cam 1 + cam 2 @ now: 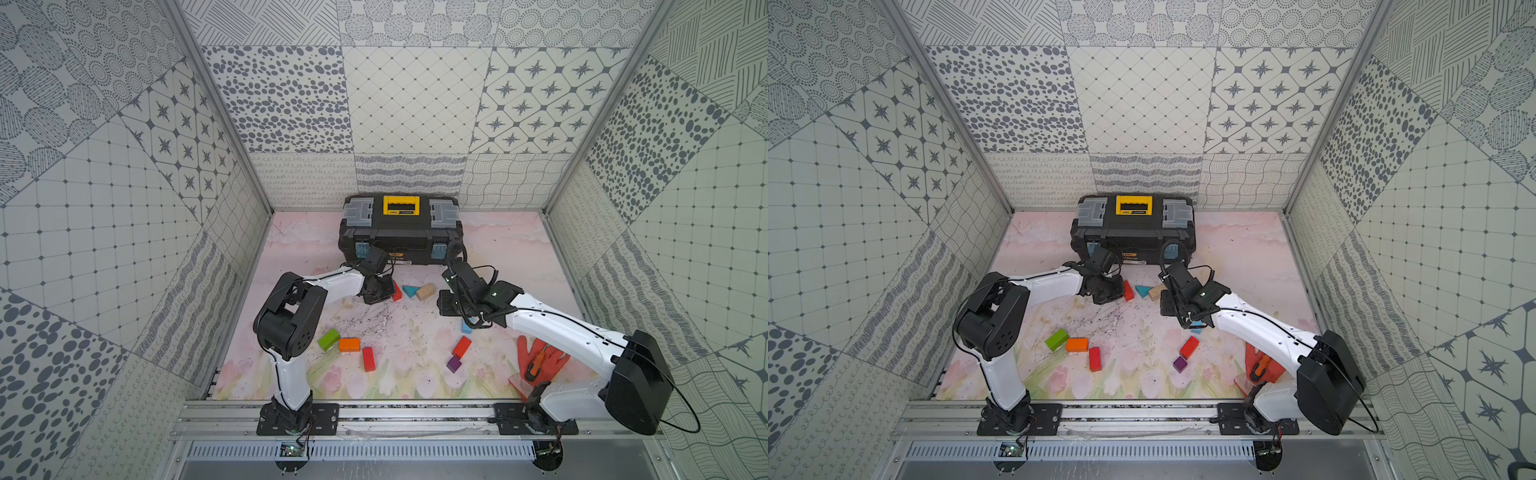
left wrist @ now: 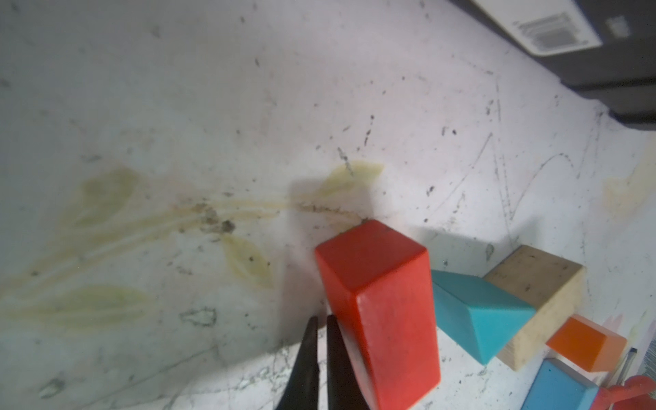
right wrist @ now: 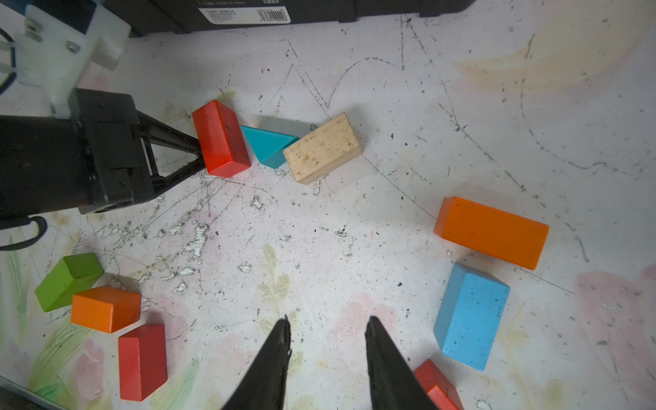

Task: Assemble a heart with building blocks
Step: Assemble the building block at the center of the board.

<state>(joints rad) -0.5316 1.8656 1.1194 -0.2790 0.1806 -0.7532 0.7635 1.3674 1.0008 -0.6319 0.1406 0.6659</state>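
The building blocks lie in a loose ring on the flowered mat. At the far side a red block [image 3: 220, 138], the teal triangle [image 3: 268, 145] and a plain-wood block [image 3: 323, 147] sit in a row. My left gripper [image 2: 319, 319] is shut, its tips against the red block's side, holding nothing. An orange block [image 3: 491, 232], a light blue block [image 3: 470, 316] and a red block [image 1: 461, 347] run down the right, ending by the purple cube [image 1: 454, 364]. Green [image 3: 67, 280], orange [image 3: 104, 309] and red [image 3: 142, 360] blocks run down the left. My right gripper [image 3: 326, 321] hangs open over bare mat.
A large black toolbox [image 1: 401, 237] with a yellow handle stands at the back, just behind both grippers. A red-orange glove [image 1: 544, 357] with an orange-handled tool [image 1: 534, 365] on it lies at the front right, under my right arm. Patterned walls close in three sides.
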